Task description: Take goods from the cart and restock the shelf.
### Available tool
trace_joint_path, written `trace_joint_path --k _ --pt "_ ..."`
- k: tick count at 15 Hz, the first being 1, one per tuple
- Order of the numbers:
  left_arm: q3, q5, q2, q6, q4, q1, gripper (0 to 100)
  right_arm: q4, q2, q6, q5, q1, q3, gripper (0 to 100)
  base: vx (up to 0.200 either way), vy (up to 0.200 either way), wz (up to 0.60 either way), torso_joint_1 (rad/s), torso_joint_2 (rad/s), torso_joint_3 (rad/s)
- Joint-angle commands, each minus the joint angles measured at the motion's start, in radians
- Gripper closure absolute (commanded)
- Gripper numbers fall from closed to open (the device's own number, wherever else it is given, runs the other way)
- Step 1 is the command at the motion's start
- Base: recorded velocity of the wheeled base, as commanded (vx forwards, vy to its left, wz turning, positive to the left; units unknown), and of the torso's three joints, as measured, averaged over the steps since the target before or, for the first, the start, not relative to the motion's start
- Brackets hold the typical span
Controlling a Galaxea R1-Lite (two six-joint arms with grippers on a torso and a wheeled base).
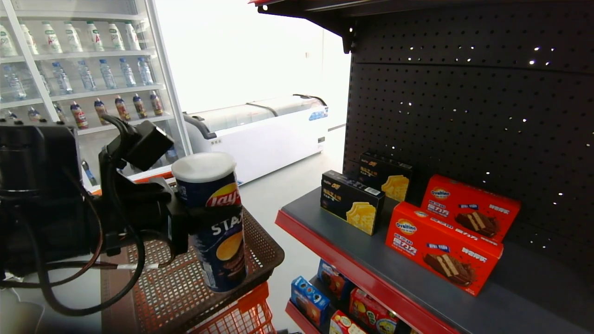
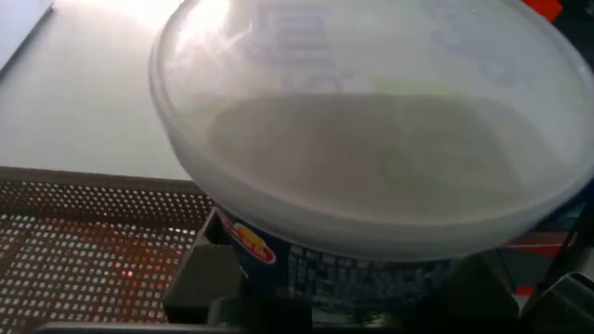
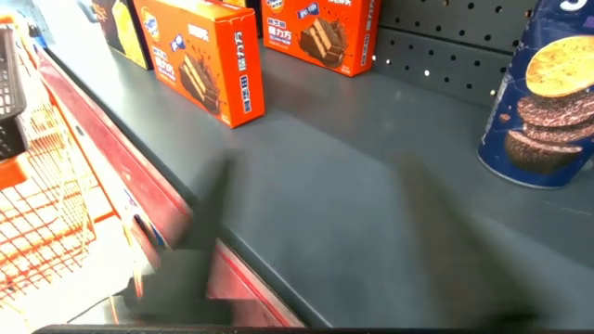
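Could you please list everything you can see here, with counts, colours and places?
chip can: one, dark blue, white lid, held over the cart basket
second chip can: one, dark blue, standing on the shelf
red boxes: two, on the shelf, one behind the other
black boxes: two, on the shelf beside the red boxes
small boxes: several, blue and red, lower shelf
shelf: one, dark grey, red edge
cart basket: one, brown mesh, beside the shelf
bottles: many, in the cooler behind
freezer: one, white, behind
left gripper: black, fingers shut on the chip can

A shop: stocked pegboard shelf [image 1: 533,297], drinks cooler [image 1: 83,69], chest freezer [image 1: 264,139], cart [image 1: 262,243].
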Motion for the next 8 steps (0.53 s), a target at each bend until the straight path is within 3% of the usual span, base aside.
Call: trace_joint_path --k 1,4,8 --pt "0.048 0.006 -0.061 0.006 -0.001 -0.021 100 0.000 0.000 -0.001 0.000 -0.001 0.000 100 0.000 0.000 0.00 0.000 0.00 0.000" --pt "0.051 0.007 -0.074 0.009 0.024 -0.048 100 0.000 0.000 -0.001 0.000 -0.001 0.000 100 0.000 0.000 0.00 0.000 0.00 0.000" --pt "0.054 0.019 -0.078 0.007 0.050 -0.132 100 0.000 0.000 -0.001 0.002 -0.001 0.000 100 0.000 0.000 0.00 0.000 0.00 0.000"
